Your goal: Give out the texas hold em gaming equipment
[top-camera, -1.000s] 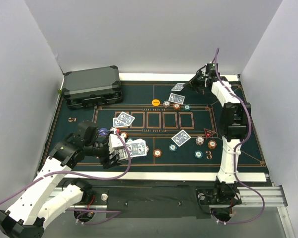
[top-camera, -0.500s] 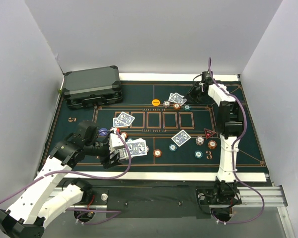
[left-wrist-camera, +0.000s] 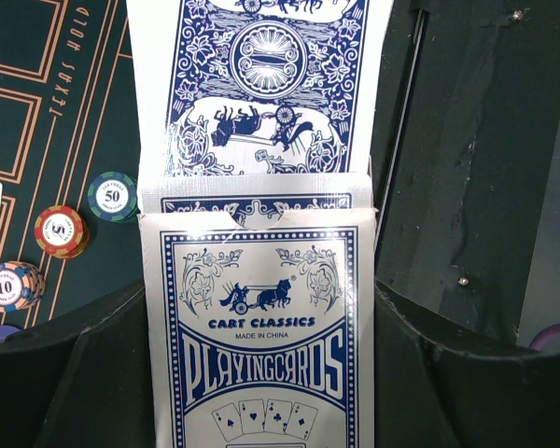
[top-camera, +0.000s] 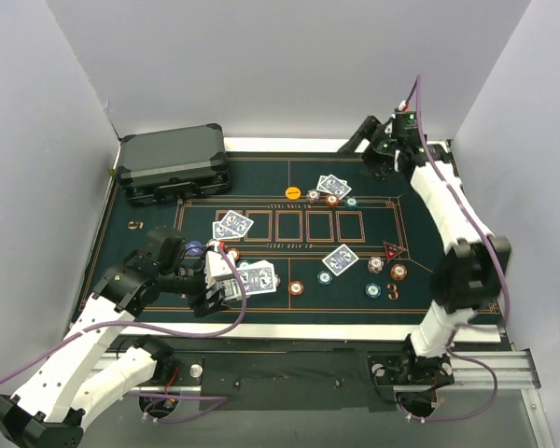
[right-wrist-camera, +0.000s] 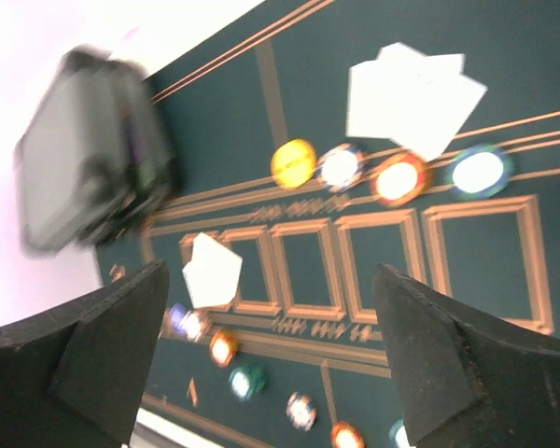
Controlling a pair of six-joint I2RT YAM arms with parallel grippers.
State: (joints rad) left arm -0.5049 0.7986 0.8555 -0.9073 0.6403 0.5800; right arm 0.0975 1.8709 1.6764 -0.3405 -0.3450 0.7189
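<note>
Looking down from the overhead camera, I saw the left gripper (top-camera: 220,284) low over the near-left part of the green poker mat (top-camera: 355,310), clamped on a blue-and-white playing card box (left-wrist-camera: 259,345). Its wrist view showed blue-backed cards (left-wrist-camera: 261,84) sticking out of the box's open top. The right gripper (top-camera: 375,142) hung above the mat's far right corner, fingers spread wide with nothing between them. Small card pairs lay on the felt: a left pair (top-camera: 232,224) beside the row of outlined boxes and a far pair (top-camera: 332,185), with a single near card. A yellow chip (top-camera: 293,193) and a row of chips (top-camera: 332,199) sat by the far pair; scattered chips (top-camera: 399,272) lay along the near side. The dark grey case (top-camera: 173,163) stood at the far left.
</note>
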